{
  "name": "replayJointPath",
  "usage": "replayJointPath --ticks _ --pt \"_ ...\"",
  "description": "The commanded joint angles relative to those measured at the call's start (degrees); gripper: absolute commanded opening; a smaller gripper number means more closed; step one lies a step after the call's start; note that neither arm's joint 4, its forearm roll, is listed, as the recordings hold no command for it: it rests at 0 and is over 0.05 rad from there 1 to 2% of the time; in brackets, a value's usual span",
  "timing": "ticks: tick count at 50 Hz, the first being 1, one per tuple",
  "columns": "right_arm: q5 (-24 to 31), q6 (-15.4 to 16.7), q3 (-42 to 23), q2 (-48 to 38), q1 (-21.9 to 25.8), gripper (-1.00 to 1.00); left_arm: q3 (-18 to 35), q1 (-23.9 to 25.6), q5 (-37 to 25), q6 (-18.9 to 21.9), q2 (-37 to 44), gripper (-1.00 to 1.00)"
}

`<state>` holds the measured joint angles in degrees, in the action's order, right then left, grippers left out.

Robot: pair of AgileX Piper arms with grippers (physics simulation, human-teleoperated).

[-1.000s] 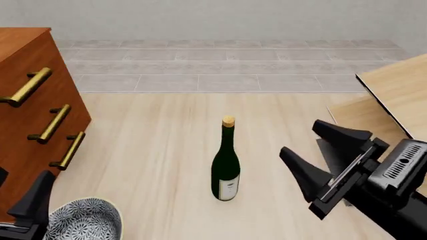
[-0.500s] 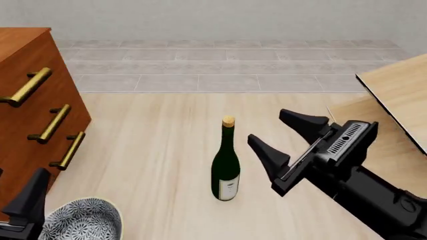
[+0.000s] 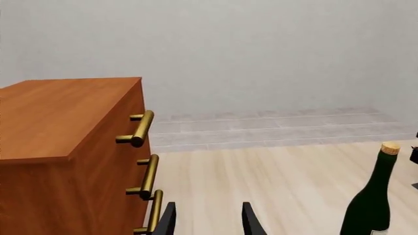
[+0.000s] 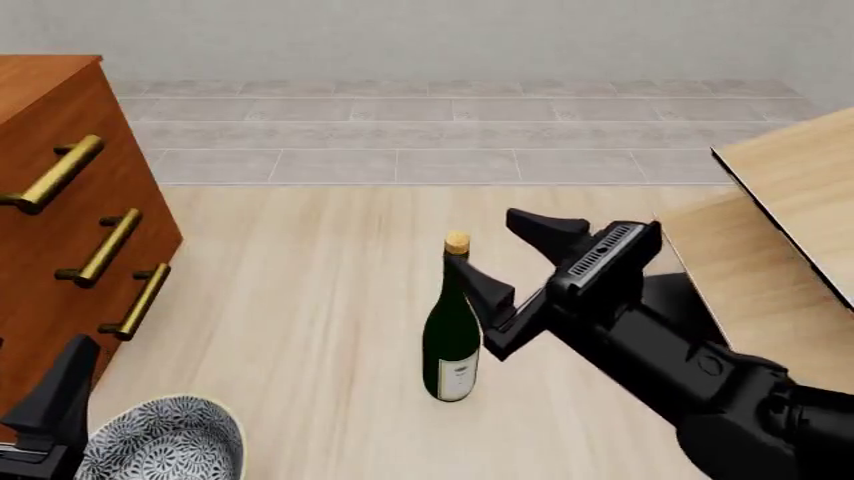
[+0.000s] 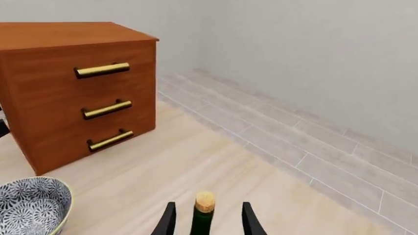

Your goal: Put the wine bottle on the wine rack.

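Nearest in the front view, a patterned bowl sits at the worktop's front left, with the left claw just beside it, low at the frame's corner; the left wrist view shows its two fingers parted with nothing between them. The bottle stands upright mid-worktop, gold cap on top and a white label on its lower body; the label's print is too small to read. The right claw has swung in from the right since a second ago, when it hung well clear of the bottle. Its arm now slants up from the lower right, and its open fingers are still short of the bottle, one overlapping its neck in view and one to the right. The right wrist view shows the cap ahead of the spread fingers, not yet gripped. The bottle has not moved. Farther back, the cabinet stands at left and the pale-wood rack at right.
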<state>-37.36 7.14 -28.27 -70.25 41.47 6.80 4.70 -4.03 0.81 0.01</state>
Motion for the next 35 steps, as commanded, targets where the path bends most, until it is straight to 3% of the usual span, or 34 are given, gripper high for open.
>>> replayJointPath --ticks 1,35 --pt "-2.9 0.6 -2.9 -7.2 0.1 1.00 -0.1 -0.3 0.1 0.2 0.0 1.00" --pt "-5.3 -0.5 -5.5 -13.6 0.7 1.00 -0.3 -1.3 0.2 0.6 0.0 1.00"
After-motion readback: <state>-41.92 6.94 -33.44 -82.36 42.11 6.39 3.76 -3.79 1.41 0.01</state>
